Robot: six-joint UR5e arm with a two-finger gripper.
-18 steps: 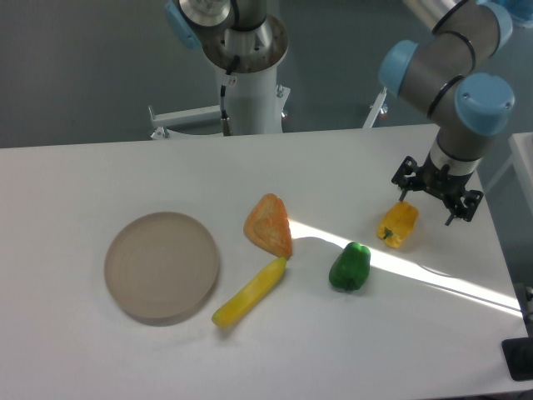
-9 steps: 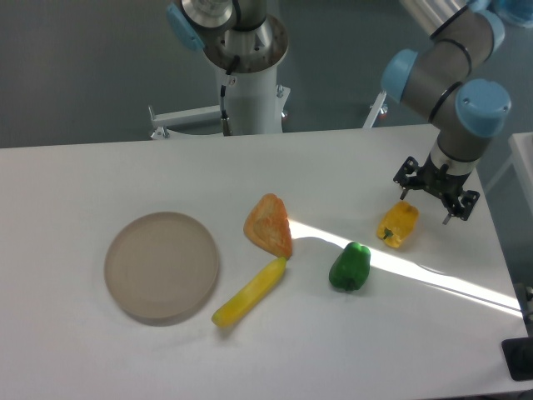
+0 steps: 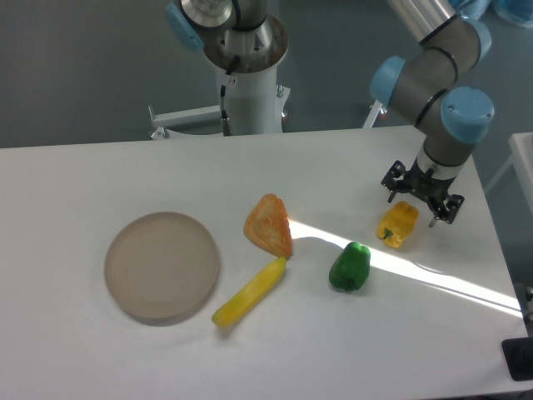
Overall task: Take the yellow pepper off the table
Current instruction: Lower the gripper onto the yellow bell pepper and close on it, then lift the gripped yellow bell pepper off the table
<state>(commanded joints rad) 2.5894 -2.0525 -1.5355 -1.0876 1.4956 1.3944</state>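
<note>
Nearest, long yellow piece (image 3: 249, 292) beside tan disc (image 3: 161, 266); then green pepper (image 3: 350, 267) and orange wedge (image 3: 269, 224). Farther right on the table (image 3: 100, 175), yellow pepper (image 3: 398, 225), lying free. Directly over its far end, gripper (image 3: 420, 200), fingers spread wide, grasping nothing.

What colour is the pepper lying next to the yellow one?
Green, seen in the fixed camera view.

High front view over table (image 3: 100, 167)
</note>
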